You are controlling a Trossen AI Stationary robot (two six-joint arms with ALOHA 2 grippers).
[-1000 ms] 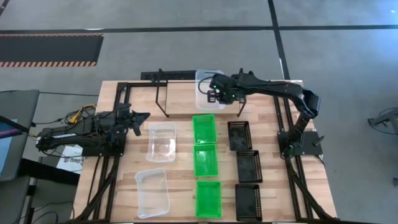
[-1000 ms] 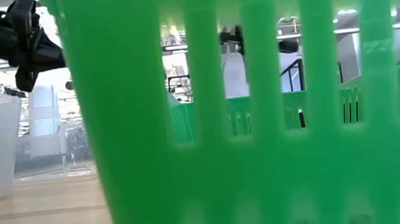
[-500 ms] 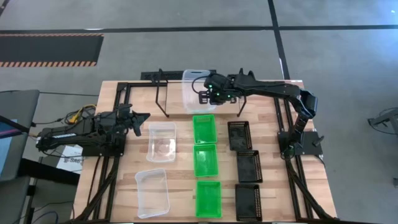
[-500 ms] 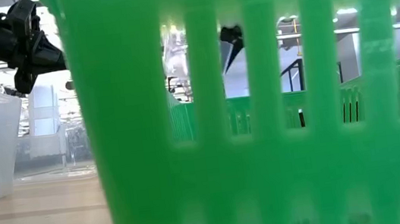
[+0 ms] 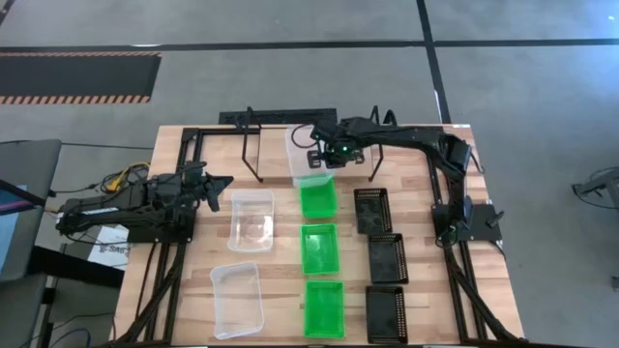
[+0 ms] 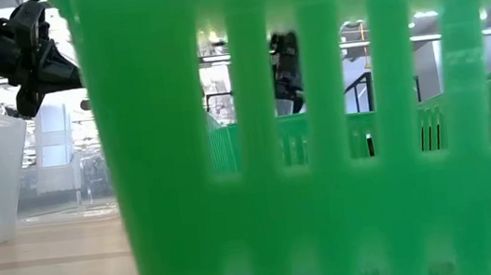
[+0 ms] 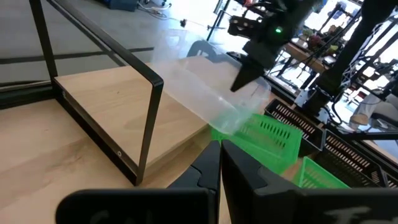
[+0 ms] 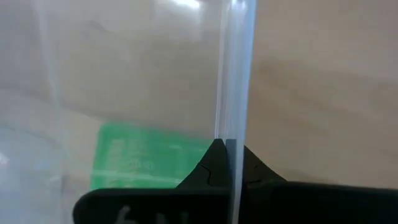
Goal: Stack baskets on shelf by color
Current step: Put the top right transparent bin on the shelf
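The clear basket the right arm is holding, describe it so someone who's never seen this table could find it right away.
Look at the far edge of the wooden table, where the black wire shelf stands. The right gripper is shut on the clear basket there. Unlike the two clear baskets lying nearer, it is held tilted, just beyond the green row.

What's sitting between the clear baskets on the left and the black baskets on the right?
A column of three green baskets lies between the two clear baskets and the three black baskets, as the high view shows.
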